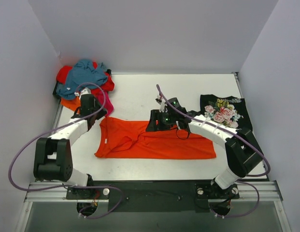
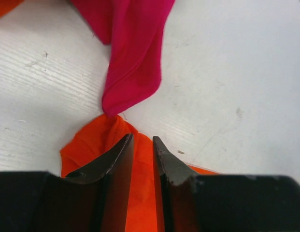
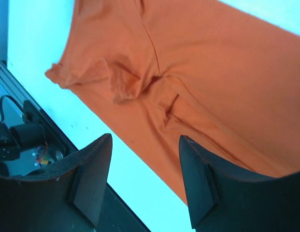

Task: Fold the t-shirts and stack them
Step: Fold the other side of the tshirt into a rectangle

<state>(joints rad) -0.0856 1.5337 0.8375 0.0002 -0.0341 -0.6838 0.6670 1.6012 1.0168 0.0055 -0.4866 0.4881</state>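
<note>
Fabric of the orange t-shirt (image 1: 154,142) stretches across the middle of the white counter (image 1: 140,92), lying flat as a long band with its length running left to right. A bunched crease runs along its upper part near the collar end on the left.

The left pincer (image 1: 94,108) sits at the shirt's far left corner. In the left wrist view its two dark fingers stand close together with orange cloth filling the narrow slot between them, but it is still part open above that corner. The cloth bunches into a small hump just ahead of the fingertips. The tip of the magenta t-shirt (image 2: 135,58) touches that hump and trails away toward the back.

The right pincer (image 1: 158,122) hangs over the far edge of the orange shirt, near its middle. Its fingers are spread wide and nothing is between them: it is released, with the wrinkled orange fabric visible below the gap.

In the back left corner a loose heap holds the teal t-shirt (image 1: 87,72) on top and the red t-shirt (image 1: 64,73) beneath it. The black floral t-shirt (image 1: 224,112) lies folded at the right side, apart from the orange one.
</note>
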